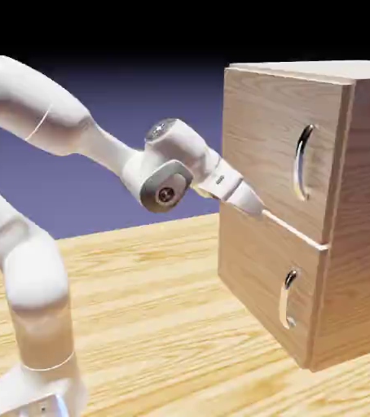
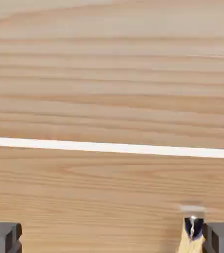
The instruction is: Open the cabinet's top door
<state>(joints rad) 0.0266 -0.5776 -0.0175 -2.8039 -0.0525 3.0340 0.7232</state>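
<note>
Plainly, the cabinet (image 1: 278, 147) stands on the worktop (image 1: 156, 301), toward the exterior view's right, its top door (image 1: 262, 122) above a shorter lower door (image 1: 257, 269), with a pale strip (image 2: 112, 147) between the panels. Released, the pincer (image 2: 112, 238) has its fingertips spread wide, close to the cabinet's front near that strip. A curved silver handle (image 2: 193, 227) shows just beside one fingertip in the hand view; whether they touch, I cannot tell. The top door's long handle (image 1: 302, 163) is apart from the pincer, nearer the door's outer edge.
</note>
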